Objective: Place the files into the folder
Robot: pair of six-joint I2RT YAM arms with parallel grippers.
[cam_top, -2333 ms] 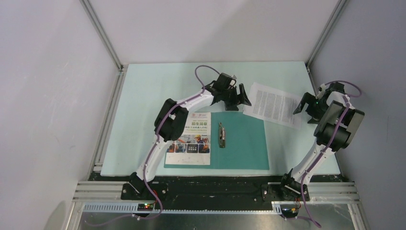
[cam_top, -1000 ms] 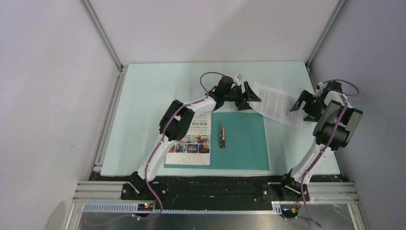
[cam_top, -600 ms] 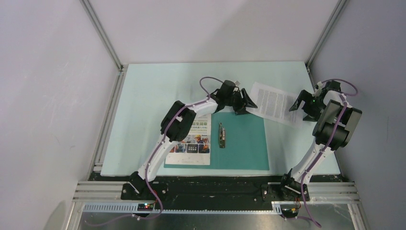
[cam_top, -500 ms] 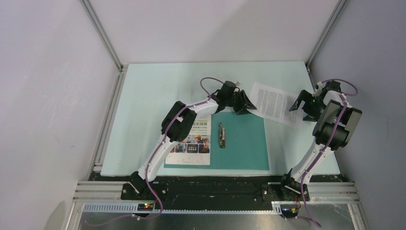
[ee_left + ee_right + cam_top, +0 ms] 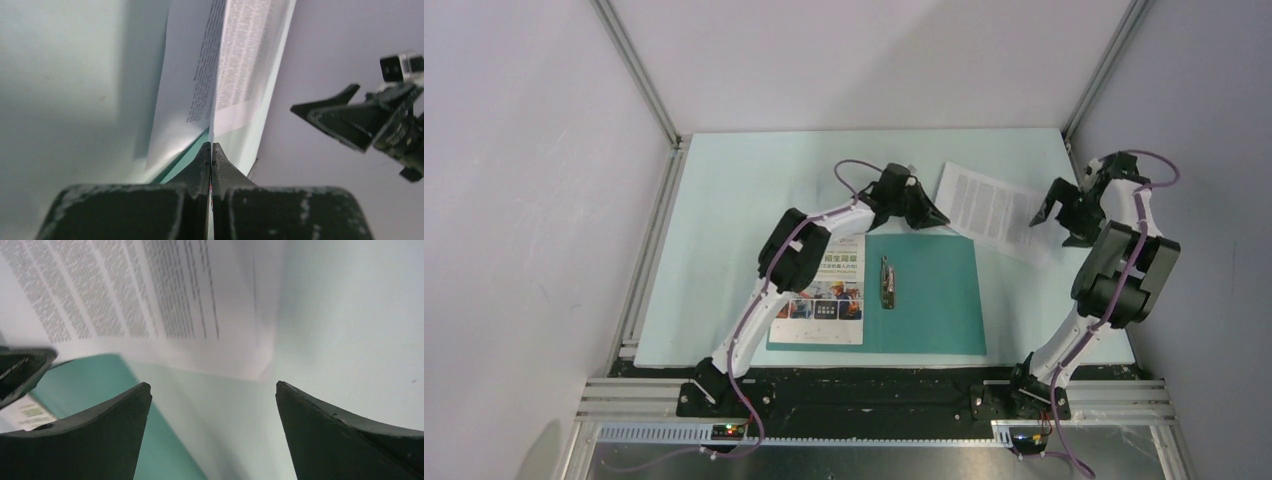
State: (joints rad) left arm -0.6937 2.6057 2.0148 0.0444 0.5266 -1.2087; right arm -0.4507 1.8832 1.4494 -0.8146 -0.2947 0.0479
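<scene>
Seemingly pinched, text sheet (image 5: 240,55) between left jaws

Right hand (image 5: 212,386) spread wide above a corner of the text sheet (image 5: 150,300), teal folder (image 5: 95,385) nearby

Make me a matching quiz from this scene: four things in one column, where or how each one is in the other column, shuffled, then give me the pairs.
Column one:
1. brochure page
2. text sheet
3. left gripper
4. right gripper

Column two:
A. open, over the table at the text sheet's right edge
B. lying flat on the left half of the folder
C. shut on a corner of the text sheet
D. mostly off the folder, past its far right corner

Pairs: 1-B, 2-D, 3-C, 4-A
</scene>
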